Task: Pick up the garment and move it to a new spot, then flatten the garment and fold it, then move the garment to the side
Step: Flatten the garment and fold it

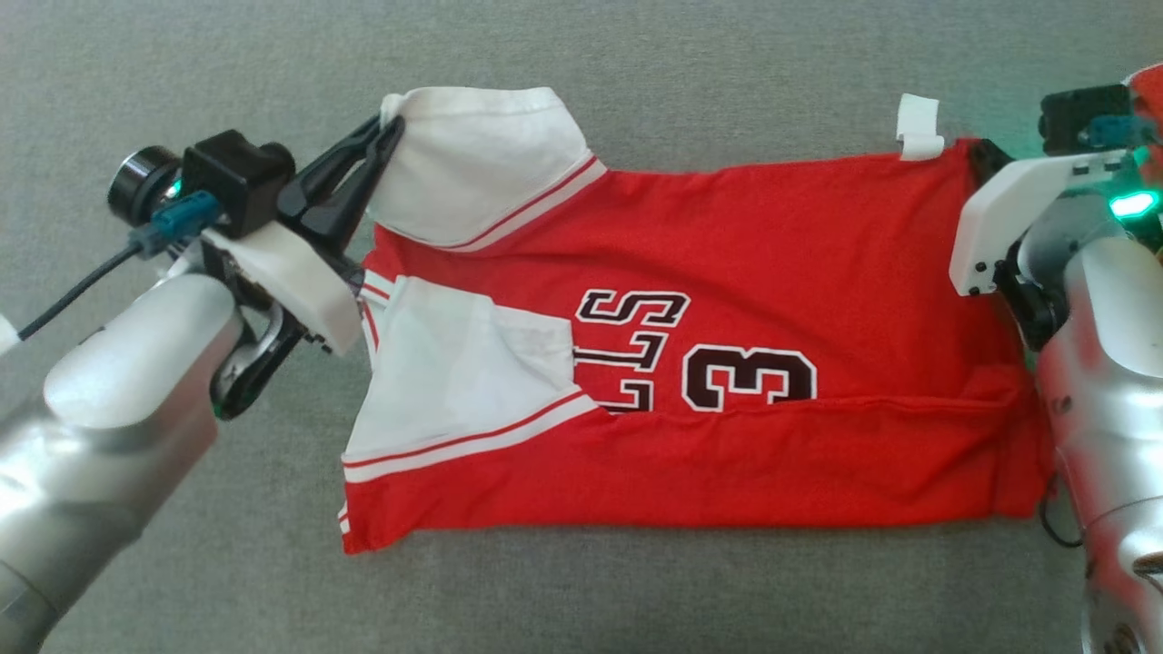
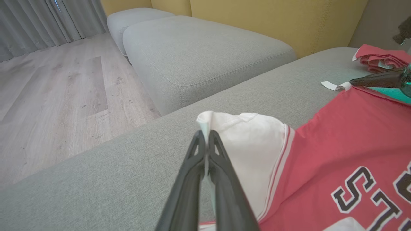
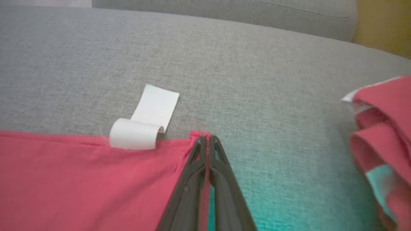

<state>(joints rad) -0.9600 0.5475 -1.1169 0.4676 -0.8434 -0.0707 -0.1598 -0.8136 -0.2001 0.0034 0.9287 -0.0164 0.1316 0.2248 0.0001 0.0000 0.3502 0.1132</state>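
Note:
The garment [image 1: 727,272] is a red jersey with white sleeves and black lettering, lying partly folded on a grey cushion. My left gripper [image 1: 389,127] is shut on the far white sleeve [image 1: 472,163], pinching its edge [image 2: 205,120] between the fingers [image 2: 196,150]. At the jersey's far right corner my right gripper [image 3: 205,138] is shut on the red hem corner [image 3: 196,134]. Beside that corner a white label [image 3: 147,120] curls off the hem. In the head view the right gripper's fingertips show past its wrist housing [image 1: 1008,218].
The grey cushion [image 1: 581,45] stretches all around the jersey. Another crumpled red cloth [image 3: 385,128] lies to the right of my right gripper. In the left wrist view a second grey cushion [image 2: 199,48], a yellow sofa backrest and a wooden floor [image 2: 57,89] lie beyond.

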